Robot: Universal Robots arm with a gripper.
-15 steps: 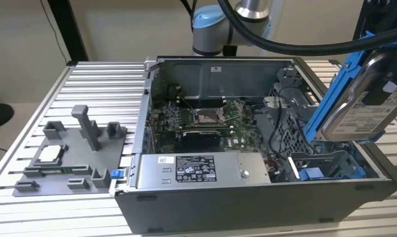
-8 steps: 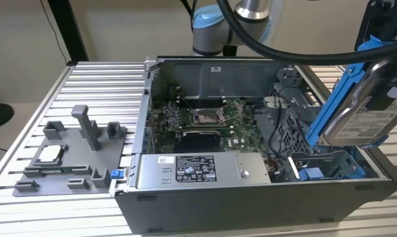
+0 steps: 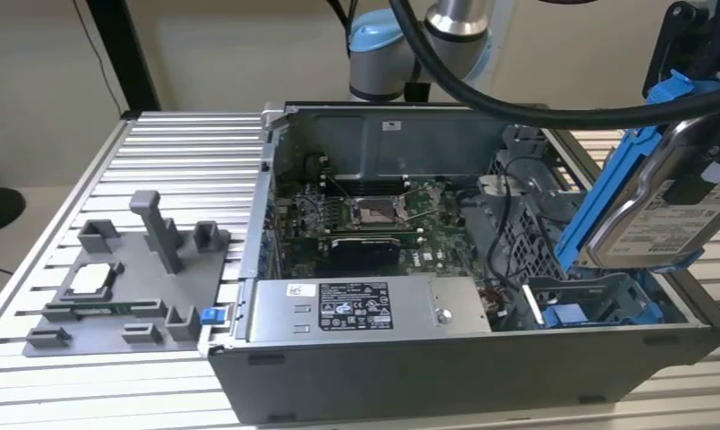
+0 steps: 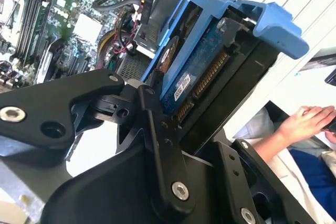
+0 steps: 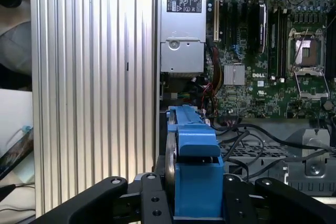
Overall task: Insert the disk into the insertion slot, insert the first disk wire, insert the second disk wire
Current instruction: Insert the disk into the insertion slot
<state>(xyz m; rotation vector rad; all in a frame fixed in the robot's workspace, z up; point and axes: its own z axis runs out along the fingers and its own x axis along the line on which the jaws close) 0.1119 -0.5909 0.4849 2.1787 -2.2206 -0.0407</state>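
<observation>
While your gripper (image 5: 197,200) is squeezed tight on the disk (image 3: 664,219), the disk hangs tilted above the insertion slot (image 3: 599,291). If you go down crooked, its corner may hit the slot's edge, get stuck, or squash the black wires (image 5: 252,132) nearby.

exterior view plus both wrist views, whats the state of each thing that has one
disk, gripped, tilted, lifted, not yet inserted
gripper, shut on the disk
insertion slot, open, no disk in it
computer case, side open, inside exposed
power-supply box, seated in the computer case
</observation>
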